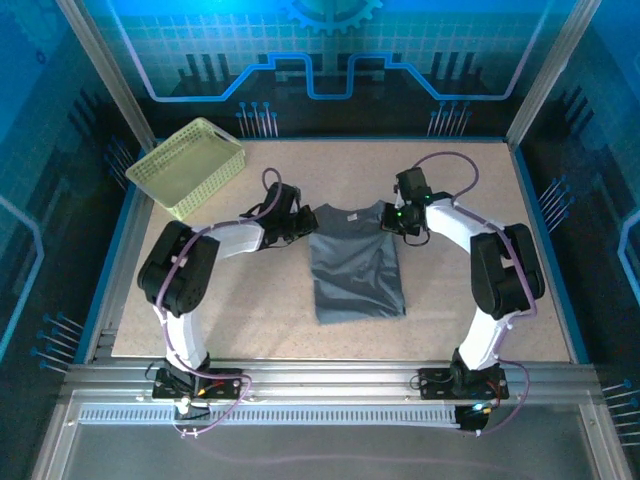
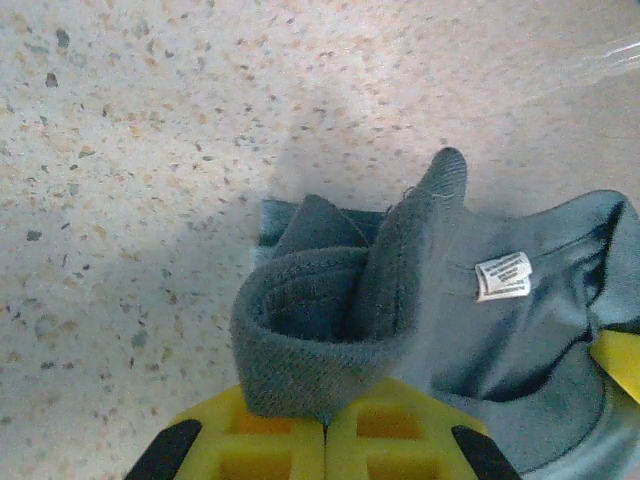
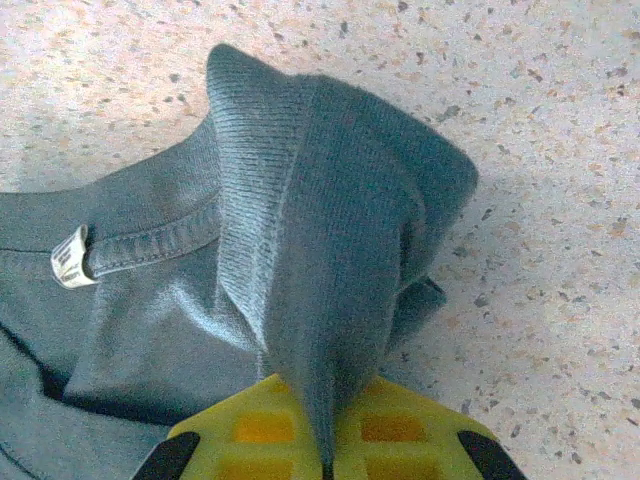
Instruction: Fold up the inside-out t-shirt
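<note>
Dark slate-grey soft fabric t-shirt lying as a narrow rectangle mid-table on the speckled beige tabletop, left gripper clamped tight on one shoulder fold, right gripper pinching the other, white collar tag showing, pale yellow-green plastic lattice basket well apart, far-left corner.

Matte, wrinkly cloth t-shirt; speckled matte tabletop; plastic lattice basket.
</note>
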Controlling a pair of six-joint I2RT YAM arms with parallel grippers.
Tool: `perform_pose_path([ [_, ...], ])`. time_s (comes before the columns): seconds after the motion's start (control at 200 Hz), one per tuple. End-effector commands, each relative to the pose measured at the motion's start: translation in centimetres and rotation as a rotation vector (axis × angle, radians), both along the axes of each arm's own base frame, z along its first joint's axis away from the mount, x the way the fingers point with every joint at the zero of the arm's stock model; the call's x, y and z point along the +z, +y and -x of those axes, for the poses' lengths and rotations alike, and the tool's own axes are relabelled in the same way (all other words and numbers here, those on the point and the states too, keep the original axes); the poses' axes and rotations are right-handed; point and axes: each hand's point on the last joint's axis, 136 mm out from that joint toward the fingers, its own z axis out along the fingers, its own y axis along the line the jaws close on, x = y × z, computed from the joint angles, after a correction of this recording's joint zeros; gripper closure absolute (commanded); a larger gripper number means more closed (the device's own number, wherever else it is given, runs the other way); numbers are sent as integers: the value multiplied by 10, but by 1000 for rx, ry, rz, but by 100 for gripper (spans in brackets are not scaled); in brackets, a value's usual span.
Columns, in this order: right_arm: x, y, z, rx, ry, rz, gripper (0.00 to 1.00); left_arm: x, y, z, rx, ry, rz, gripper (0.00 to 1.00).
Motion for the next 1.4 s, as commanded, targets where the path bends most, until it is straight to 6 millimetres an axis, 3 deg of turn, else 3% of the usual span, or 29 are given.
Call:
perform_pose_path([
  [0.0,30,3,-3,31,-87,-44,100,41,2,-7,27,-119,66,100],
  [0.18,40,-5,-4,13,-108,-54,100,67,-5,2,17,-158,111,100],
  [0.485,31,-8,-8,12,-94,-48,100,88,-50,53,-22,-233,-79,100],
  [0.62,29,-8,-9,16,-86,-40,100,91,-58,62,-20,-244,-103,100],
  [0.955,31,-15,-7,8,-99,-10,100,96,-47,53,16,-243,-135,100],
  [1.331,6,-27,-16,-10,-44,37,100,66,-121,31,-127,-97,34,100],
  [1.396,4,-29,-18,-13,-41,40,100,62,-124,28,-132,-86,31,100],
])
